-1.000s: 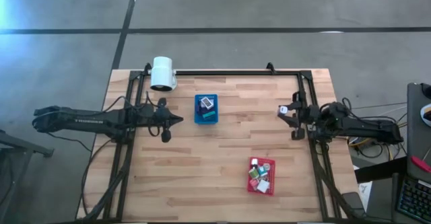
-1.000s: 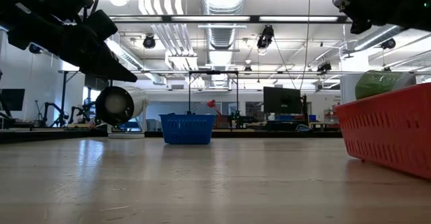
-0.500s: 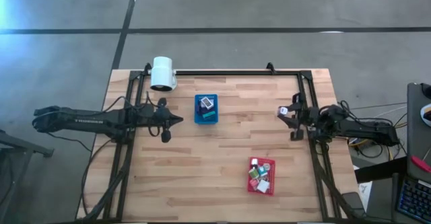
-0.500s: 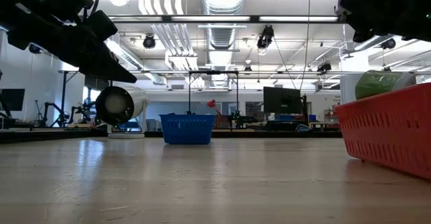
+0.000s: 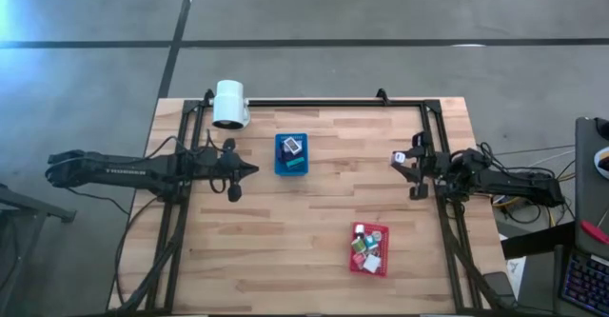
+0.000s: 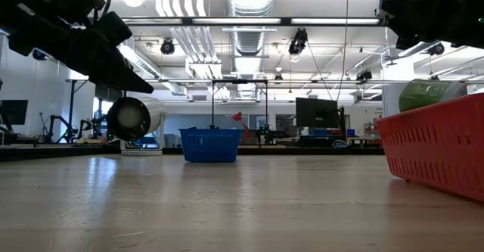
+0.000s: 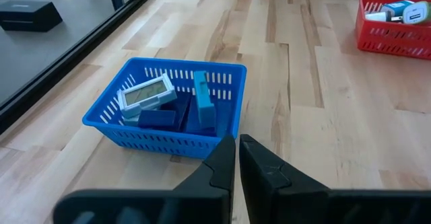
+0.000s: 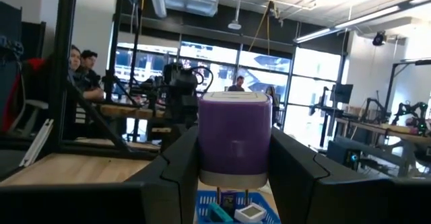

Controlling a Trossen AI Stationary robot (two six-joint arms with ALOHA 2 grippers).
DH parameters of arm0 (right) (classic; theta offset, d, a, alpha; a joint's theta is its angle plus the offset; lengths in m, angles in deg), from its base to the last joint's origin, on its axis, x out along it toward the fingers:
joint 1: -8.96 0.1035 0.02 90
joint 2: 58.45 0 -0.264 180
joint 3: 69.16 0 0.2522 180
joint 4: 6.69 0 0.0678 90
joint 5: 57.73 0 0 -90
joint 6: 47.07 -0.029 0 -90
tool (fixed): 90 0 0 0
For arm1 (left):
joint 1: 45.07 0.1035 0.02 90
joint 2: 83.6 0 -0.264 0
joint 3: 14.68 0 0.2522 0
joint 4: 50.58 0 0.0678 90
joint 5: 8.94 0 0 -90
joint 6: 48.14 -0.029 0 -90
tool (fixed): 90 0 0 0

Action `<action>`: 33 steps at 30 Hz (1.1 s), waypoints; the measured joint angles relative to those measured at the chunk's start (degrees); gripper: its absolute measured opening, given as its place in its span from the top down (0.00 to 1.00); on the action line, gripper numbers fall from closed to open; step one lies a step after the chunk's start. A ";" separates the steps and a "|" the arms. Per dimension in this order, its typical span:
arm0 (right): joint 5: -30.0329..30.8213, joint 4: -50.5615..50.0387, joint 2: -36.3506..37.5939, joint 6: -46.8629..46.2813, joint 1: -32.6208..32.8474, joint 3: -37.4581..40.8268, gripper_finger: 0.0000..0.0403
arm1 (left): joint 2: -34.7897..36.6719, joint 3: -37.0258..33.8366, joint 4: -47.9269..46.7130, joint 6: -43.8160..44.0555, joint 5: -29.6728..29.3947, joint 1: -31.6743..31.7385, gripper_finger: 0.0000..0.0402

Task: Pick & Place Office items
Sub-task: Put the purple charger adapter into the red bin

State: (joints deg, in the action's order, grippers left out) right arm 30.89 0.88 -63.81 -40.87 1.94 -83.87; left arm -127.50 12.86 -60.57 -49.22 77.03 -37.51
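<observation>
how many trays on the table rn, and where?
2. The blue tray sits near the table's far middle, just ahead of the left gripper. The red tray is on the near right side.

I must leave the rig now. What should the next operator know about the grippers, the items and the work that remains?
Left gripper: shut, empty, raised beside the blue tray, on its left-arm side.
Right gripper: shut on a purple block, held high near the table's right edge, far from both trays.
Blue tray: several items inside, among them a white piece with a display and blue blocks.
Red tray: holds a mix of small items.
Done: no loose items show on the bare table.
Left: the purple block must still be placed; which tray it belongs in cannot be told.
</observation>
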 joint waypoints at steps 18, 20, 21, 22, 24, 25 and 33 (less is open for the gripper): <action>-0.57 -10.93 -16.55 -4.76 2.62 -15.54 0.68 | 0.00 0.00 -0.02 0.00 0.00 -0.01 0.93; -0.11 -14.97 -20.28 -4.76 3.56 -19.89 0.68 | 0.00 0.00 -0.44 0.03 0.00 -0.01 0.93; -0.07 -16.91 -21.92 -4.77 4.05 -22.10 0.68 | 0.00 0.00 -0.87 0.32 0.03 0.00 0.93; -0.02 -18.81 -23.45 -4.76 4.56 -24.15 0.68 | -0.02 0.00 -1.35 0.51 0.06 -0.01 0.93; 0.04 -21.35 -26.59 -5.02 5.84 -28.21 0.68 | -0.01 0.00 -2.39 0.91 0.11 0.00 0.93; 0.02 -22.85 -27.93 -5.38 6.53 -30.09 0.68 | 0.00 0.00 -2.85 0.93 0.19 0.01 0.93; 3.39 -47.54 -37.82 -12.29 12.62 -46.68 0.68 | 0.00 0.00 -3.02 1.09 0.20 -0.01 0.93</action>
State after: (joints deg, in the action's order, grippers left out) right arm 34.27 -46.66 -101.64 -53.15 14.55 -130.54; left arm -127.50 12.86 -63.59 -48.13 77.24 -37.51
